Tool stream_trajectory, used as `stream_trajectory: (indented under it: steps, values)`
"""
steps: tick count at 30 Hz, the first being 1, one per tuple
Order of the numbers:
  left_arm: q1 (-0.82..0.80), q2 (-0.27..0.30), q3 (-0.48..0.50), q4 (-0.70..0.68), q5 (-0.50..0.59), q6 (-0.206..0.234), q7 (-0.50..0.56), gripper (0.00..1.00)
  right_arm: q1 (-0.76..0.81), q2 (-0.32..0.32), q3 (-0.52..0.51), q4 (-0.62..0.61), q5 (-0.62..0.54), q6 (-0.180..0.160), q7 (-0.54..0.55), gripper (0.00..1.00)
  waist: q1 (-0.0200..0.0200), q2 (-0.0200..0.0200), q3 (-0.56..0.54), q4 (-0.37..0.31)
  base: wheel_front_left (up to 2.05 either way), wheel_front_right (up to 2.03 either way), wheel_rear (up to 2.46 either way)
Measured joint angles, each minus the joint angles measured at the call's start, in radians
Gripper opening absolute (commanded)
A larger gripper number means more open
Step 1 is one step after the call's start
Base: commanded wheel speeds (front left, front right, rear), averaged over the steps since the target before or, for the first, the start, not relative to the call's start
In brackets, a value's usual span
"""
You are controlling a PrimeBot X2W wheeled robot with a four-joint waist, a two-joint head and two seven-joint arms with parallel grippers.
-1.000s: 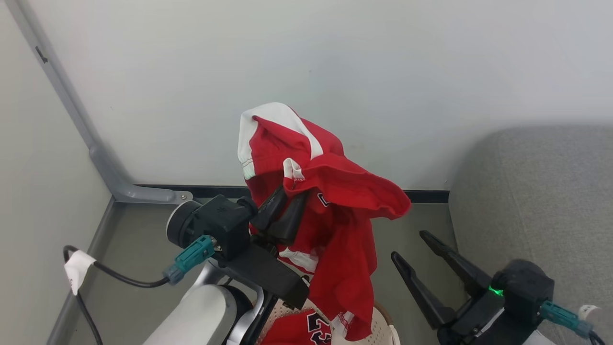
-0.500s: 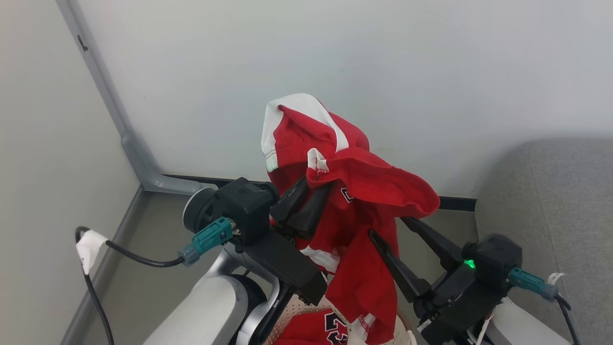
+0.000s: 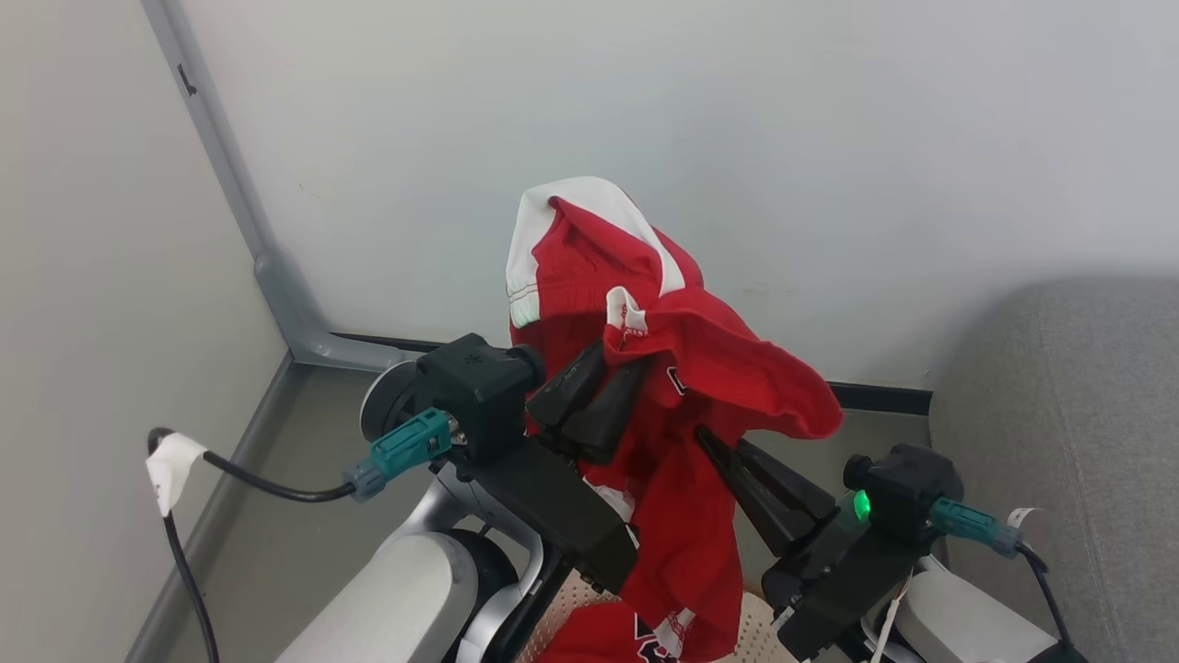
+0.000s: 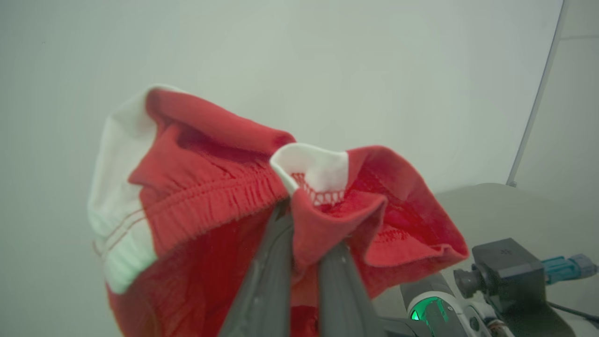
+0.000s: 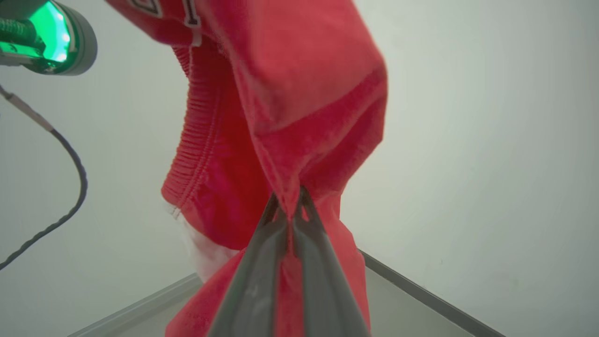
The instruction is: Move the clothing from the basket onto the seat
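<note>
In the head view the left gripper (image 3: 615, 357) sits at the centre of the frame. Its two dark fingers are pressed together on a fold of the clothing (image 3: 682, 405), a red garment with white trim held up in front of the pale wall (image 3: 829, 138) and hanging toward the bottom edge. Lower right of centre, the right gripper (image 3: 709, 437) has its fingers closed on the same garment's hanging cloth. At the bottom edge a strip of the basket (image 3: 751, 635) shows, with more of the clothing lying in it, dark numerals visible. The grey seat (image 3: 1068, 414) occupies the right edge, apart from the lifted garment. In the left wrist view the fingers rise from bottom centre and pinch red cloth just below a small section of white trim (image 4: 313, 166), with the elastic waistband (image 4: 210, 201) spreading left. In the right wrist view the fingers meet at mid-frame, clamped on a pinch of red cloth that drapes above and below them.
</note>
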State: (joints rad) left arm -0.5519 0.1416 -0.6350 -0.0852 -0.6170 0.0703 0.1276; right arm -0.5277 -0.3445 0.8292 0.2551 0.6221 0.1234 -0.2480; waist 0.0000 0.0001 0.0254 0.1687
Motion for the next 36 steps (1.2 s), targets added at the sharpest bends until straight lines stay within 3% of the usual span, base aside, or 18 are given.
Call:
stream_trajectory:
  steps: [10,11,15,16,24,36]
  values:
    - [0.008,-0.005,0.000,-0.025,-0.007,0.010,0.012,0.00,-0.021,-0.007,0.022,0.007,0.033,0.000,-0.001,0.00,0.0000,0.0000,0.004,-0.004,0.00,0.00,0.00]
    - [0.010,-0.006,0.000,-0.027,-0.006,0.011,0.012,0.08,-0.021,-0.009,0.020,0.006,0.036,0.000,-0.001,0.00,0.0000,0.0000,0.004,-0.004,0.00,0.00,0.00]
    - [0.037,-0.015,0.000,-0.036,0.005,0.027,0.010,0.60,-0.021,-0.017,-0.005,-0.006,0.051,0.000,-0.001,0.00,0.0000,0.0000,0.007,-0.010,0.00,0.00,0.00]
    - [0.045,-0.017,-0.001,-0.037,0.008,0.028,0.005,1.00,-0.021,-0.022,-0.015,-0.010,0.058,0.000,-0.001,0.00,0.0000,0.0000,0.007,-0.011,0.00,0.00,0.00]
    - [0.135,-0.012,0.015,-0.045,0.067,0.045,-0.034,1.00,-0.020,-0.047,-0.112,-0.050,0.066,0.000,-0.001,0.00,0.0000,0.0000,0.008,-0.041,0.00,0.00,0.00]
    - [0.277,-0.026,0.011,-0.033,0.141,0.054,-0.095,1.00,-0.016,-0.134,-0.284,-0.055,0.076,0.000,-0.002,0.00,0.0001,0.0000,0.020,-0.096,0.00,0.00,0.00]
